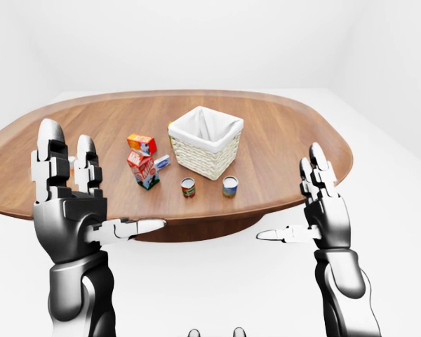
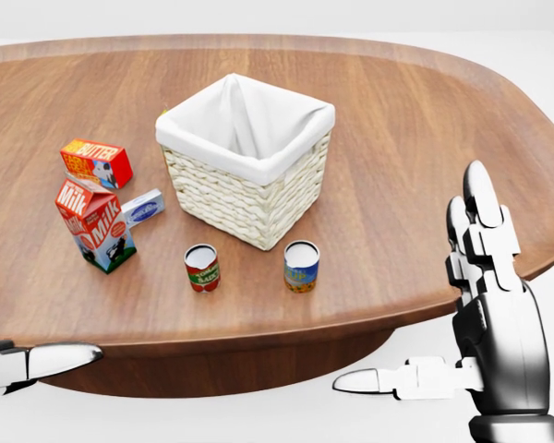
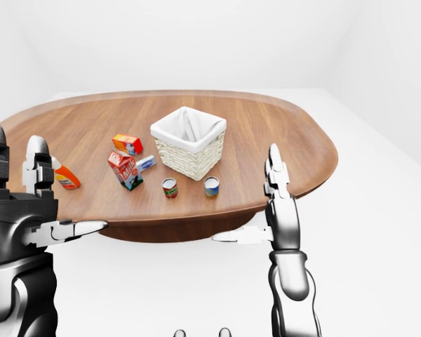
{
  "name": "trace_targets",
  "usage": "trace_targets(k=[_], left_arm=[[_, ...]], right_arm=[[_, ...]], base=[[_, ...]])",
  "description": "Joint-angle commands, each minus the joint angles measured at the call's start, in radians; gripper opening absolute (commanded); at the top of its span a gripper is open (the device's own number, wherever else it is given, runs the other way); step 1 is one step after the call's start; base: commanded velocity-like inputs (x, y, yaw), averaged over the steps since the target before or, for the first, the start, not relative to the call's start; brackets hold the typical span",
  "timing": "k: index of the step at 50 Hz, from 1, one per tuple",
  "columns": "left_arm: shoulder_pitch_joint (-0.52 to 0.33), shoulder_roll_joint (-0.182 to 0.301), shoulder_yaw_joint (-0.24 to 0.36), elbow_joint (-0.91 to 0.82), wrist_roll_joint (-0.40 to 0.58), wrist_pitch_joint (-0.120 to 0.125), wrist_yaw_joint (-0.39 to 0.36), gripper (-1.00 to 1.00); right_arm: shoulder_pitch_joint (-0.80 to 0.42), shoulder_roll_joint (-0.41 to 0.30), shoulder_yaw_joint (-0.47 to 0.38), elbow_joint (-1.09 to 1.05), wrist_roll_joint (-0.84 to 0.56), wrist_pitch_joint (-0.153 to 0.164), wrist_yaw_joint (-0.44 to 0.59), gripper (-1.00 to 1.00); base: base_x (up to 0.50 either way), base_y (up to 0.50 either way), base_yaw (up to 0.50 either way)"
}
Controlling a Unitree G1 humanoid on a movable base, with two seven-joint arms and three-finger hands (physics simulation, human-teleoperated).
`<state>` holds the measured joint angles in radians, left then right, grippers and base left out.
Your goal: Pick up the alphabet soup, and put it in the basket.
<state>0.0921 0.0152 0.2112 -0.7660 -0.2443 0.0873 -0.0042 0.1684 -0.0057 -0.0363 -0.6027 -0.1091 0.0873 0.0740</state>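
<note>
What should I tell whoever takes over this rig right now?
Left hand: open, empty, raised off the table's near edge.
Right hand: open, empty, raised likewise.
Two cans stand on the table below the basket in the head view: a red can and a blue-and-yellow can. Labels are too small to tell which is the soup.
Done: nothing.
Left: identify, grasp, drop in the basket.
</note>
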Motion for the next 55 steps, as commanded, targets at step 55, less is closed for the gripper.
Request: trace_targets(k=[55], left_arm=[[0.0,-0.001,0.002,-0.007,-0.003,0.0,-0.002,1.0]], right_arm=[[0.005,-0.001,0.023,0.005,-0.03,0.0,0.0,1.0]], base=[[0.37,-0.11,0.0]])
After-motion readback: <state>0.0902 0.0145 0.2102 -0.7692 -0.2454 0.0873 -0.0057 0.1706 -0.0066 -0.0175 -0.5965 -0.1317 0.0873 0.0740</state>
